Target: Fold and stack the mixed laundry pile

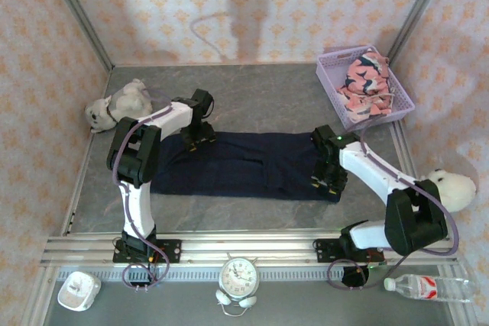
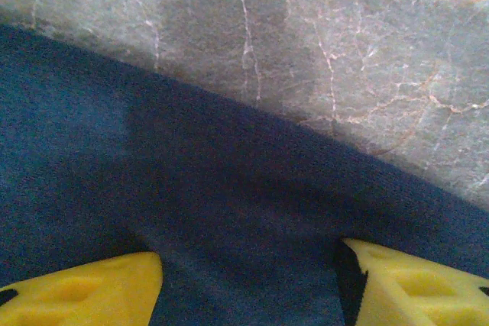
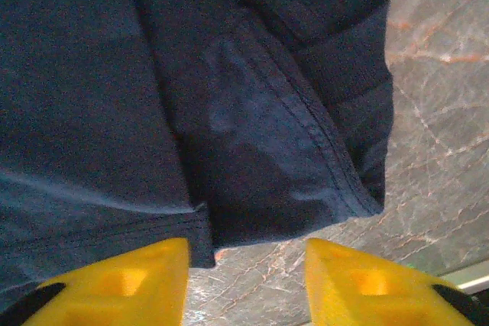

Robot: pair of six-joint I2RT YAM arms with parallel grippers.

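The large dark navy garment lies spread flat across the middle of the marble table. My left gripper sits low over its far left edge. In the left wrist view the left gripper has its yellow fingers wide apart, with navy cloth flat between them. My right gripper is at the garment's right end. The right wrist view shows the right gripper open over bare marble, the navy hem just beyond its tips. The salmon-pink printed garment lies bunched in the basket.
The lavender lattice basket stands at the back right corner. A grey plush toy lies at the back left and a white one at the right edge. An alarm clock and a water bottle sit in front of the rail.
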